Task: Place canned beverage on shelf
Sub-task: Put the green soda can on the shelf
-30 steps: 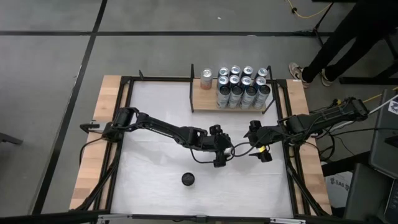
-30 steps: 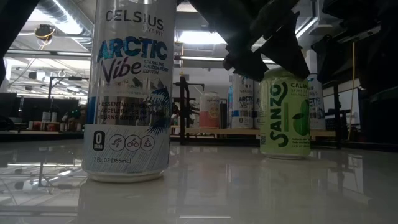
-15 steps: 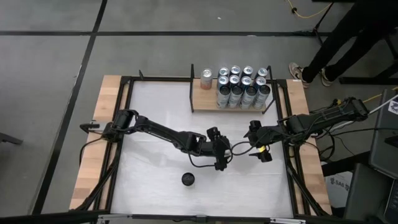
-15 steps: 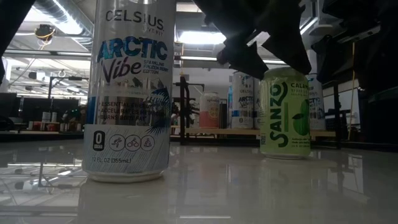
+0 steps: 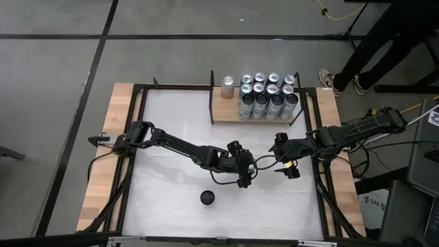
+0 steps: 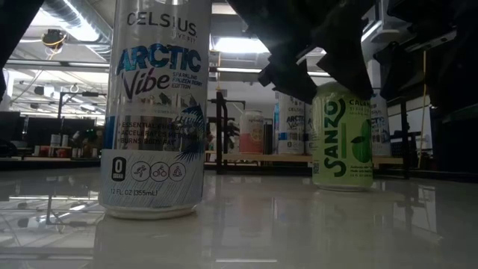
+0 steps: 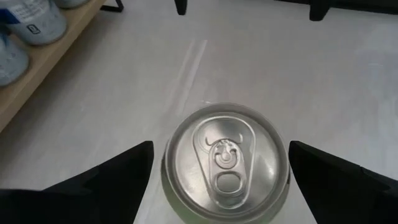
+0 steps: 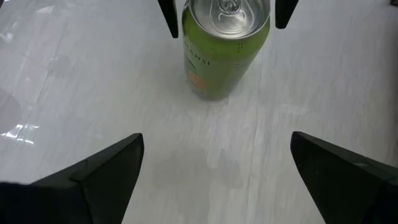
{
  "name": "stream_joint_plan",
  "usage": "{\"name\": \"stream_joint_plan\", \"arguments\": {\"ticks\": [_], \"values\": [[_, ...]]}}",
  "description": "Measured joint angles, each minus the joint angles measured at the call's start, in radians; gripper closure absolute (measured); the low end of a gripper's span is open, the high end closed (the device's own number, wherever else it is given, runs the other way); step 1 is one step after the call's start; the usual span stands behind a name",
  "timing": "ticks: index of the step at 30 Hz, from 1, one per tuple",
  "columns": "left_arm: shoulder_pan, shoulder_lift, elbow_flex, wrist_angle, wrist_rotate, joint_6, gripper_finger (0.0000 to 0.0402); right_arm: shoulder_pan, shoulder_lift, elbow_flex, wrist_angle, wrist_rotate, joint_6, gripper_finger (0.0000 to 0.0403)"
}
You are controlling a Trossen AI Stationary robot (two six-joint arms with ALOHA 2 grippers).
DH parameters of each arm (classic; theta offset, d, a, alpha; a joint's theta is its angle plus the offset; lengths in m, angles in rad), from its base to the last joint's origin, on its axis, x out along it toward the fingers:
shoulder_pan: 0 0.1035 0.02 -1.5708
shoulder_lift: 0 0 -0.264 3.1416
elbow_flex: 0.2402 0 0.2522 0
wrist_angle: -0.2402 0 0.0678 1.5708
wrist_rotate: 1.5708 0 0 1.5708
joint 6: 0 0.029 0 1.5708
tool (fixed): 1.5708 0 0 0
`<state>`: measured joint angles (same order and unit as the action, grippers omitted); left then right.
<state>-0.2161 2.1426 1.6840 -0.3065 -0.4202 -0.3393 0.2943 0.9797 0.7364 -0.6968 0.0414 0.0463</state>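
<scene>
Here the left claw (image 7: 217, 168) hangs wide over the upright green can (image 7: 226, 163), jaws straddling it, ready to descend and grip.

Bare table (image 5: 171, 185) all round green can (image 8: 225, 46) — right gripper (image 5: 282, 159) close beside it

From above, the left pincer (image 5: 247, 173) covers the green can (image 6: 342, 136) almost completely, so little of it shows there. At worktop height the tall white can (image 6: 154, 112) is cut off at the top edge and stands left of the shelf (image 6: 299, 158) behind it. The person (image 5: 384, 38) by the far corner shows only legs and shoes. Labels on the shelved cans (image 5: 267, 96) are too small to read.
</scene>
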Motion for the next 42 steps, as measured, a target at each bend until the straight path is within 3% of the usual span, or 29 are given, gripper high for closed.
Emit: {"name": "stream_joint_plan", "arguments": {"ticks": [17, 42], "values": [[0.0, 0.0, 0.0, 0.004, -0.009, 0.002, 0.013, 0.0, 0.0, 0.0, 0.0, 0.0, 0.0, 0.0008], [0.002, -0.013, 0.0, 0.01, 0.028, 0.008, 0.0136, 0.0, 0.0, 0.0, 0.0, 0.0, 0.0, 0.0008]]}}
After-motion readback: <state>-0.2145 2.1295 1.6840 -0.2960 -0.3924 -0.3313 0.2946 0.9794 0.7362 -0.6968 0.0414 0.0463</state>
